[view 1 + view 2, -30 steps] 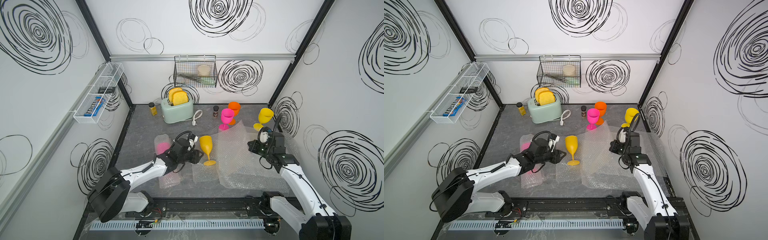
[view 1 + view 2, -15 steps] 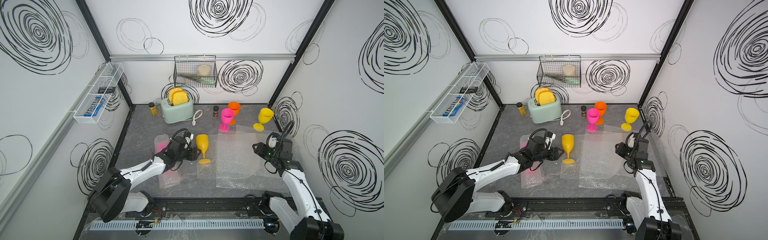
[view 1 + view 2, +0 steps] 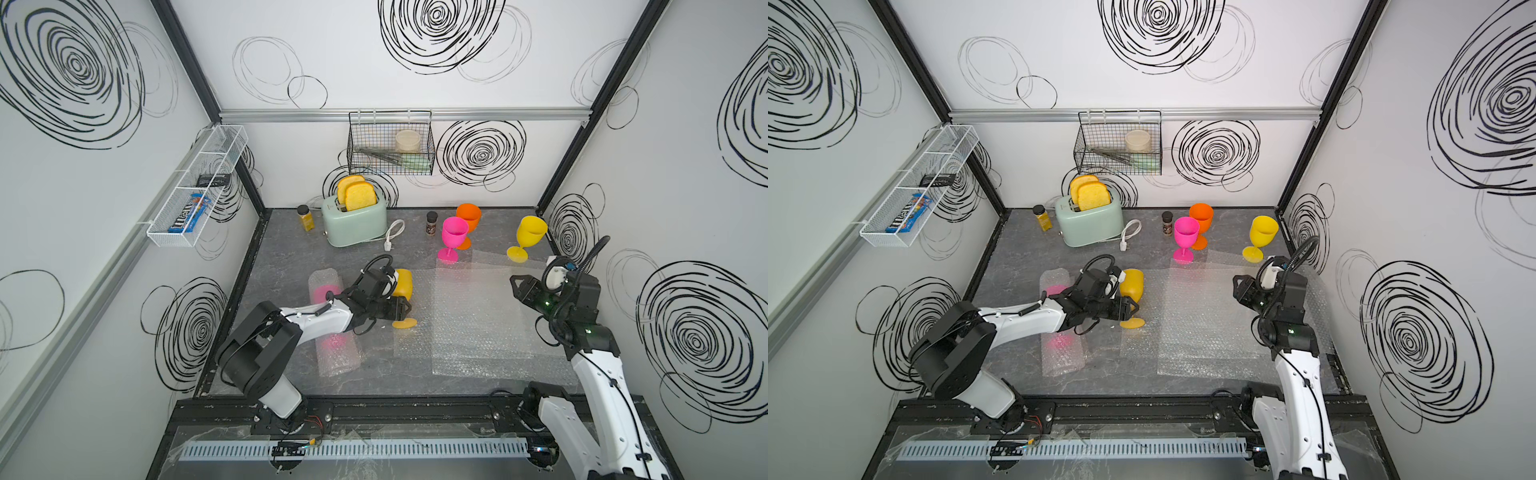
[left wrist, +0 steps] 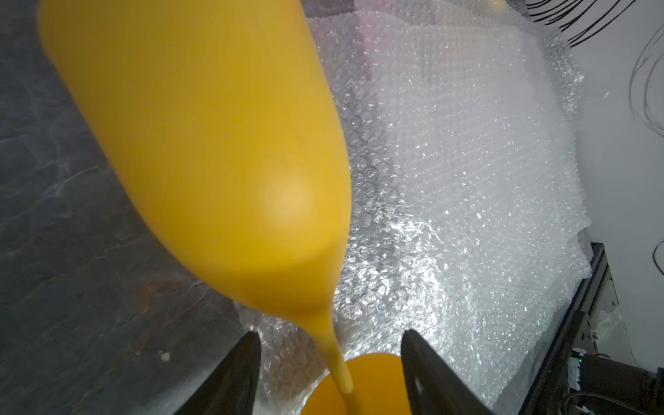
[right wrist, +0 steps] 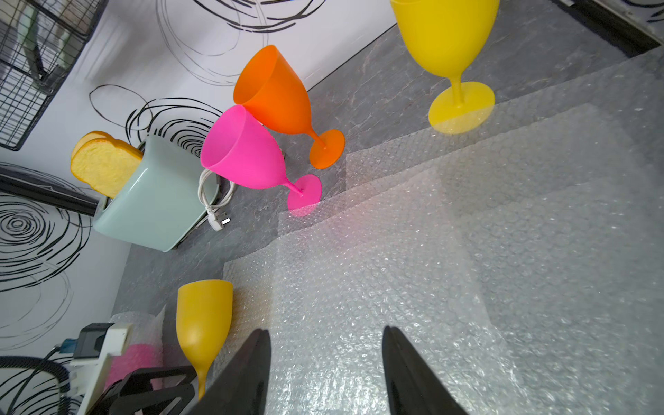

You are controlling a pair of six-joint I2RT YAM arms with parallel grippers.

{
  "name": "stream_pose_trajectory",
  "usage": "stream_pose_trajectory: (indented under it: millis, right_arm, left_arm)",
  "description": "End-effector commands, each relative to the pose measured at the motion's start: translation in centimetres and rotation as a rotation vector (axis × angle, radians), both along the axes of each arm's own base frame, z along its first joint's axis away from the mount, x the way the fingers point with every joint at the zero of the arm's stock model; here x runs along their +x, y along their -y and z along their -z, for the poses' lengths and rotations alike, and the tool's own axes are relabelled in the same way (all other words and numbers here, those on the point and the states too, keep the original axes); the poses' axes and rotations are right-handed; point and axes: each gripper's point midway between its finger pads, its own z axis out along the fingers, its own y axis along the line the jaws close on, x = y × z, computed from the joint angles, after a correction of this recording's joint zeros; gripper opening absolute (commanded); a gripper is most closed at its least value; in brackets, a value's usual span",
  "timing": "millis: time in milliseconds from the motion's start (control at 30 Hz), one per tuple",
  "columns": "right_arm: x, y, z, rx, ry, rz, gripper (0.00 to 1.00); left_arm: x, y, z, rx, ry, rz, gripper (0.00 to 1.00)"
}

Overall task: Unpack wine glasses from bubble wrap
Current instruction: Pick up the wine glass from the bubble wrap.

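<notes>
At centre of a top view the yellow goblet (image 3: 402, 283) lies on its side and evidently unpacked, foot on the flattened bubble wrap (image 3: 478, 324); the left gripper (image 4: 328, 333) has jaws parted over its stem, and the right gripper (image 5: 325, 334) gapes empty over the sheets.

LAB KITCHEN: A robotics test booth dressed as a kitchen. A mint-green toaster (image 3: 353, 224) holding toast slices (image 3: 358, 196), a spice jar (image 3: 306, 218) and a black wire basket (image 3: 361, 133) line white walls (image 3: 415, 95) scrawled with black spirals. A left robot arm (image 3: 316, 322) and a right robot arm (image 3: 598, 374), mounted on a black metal rail (image 3: 395, 411), front the grey stone-look countertop (image 3: 286, 257), marking it as a laboratory set.
</notes>
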Motion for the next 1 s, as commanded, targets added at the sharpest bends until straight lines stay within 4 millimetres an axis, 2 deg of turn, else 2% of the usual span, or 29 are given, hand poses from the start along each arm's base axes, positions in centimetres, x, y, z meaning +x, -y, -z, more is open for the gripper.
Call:
stream_pose_trajectory:
  millis: [0, 233, 433, 533, 700, 833, 967]
  right_arm:
    - [-0.4, -1.5, 1.0, 0.005, -0.039, -0.06, 0.54]
    - [0.3, -6.0, 2.6, -0.007, -0.076, -0.239, 0.54]
    - [1.0, -7.8, 3.2, 0.011, -0.065, -0.308, 0.55]
    - [1.2, -8.6, 3.5, 0.008, -0.067, -0.339, 0.54]
    - [1.3, -10.5, 3.6, -0.005, -0.058, -0.442, 0.55]
    - [1.3, -12.6, 4.4, -0.02, -0.066, -0.545, 0.55]
    - [1.5, -14.6, 5.6, -0.025, -0.076, -0.619, 0.56]
  left_arm:
    - [0.5, 0.9, 0.4, 0.023, 0.005, 0.018, 0.67]
    - [0.6, 2.2, 1.4, 0.108, 0.027, 0.064, 0.62]
    - [0.4, 1.9, 2.7, 0.191, 0.041, 0.073, 0.51]
    - [0.2, 2.2, 2.2, 0.197, 0.078, 0.113, 0.49]
    - [-0.8, 2.8, 0.0, 0.23, 0.19, 0.239, 0.5]
    - [-2.3, 2.7, 1.0, 0.292, 0.191, 0.325, 0.5]
    - [-2.8, 2.4, 1.4, 0.348, 0.211, 0.353, 0.5]
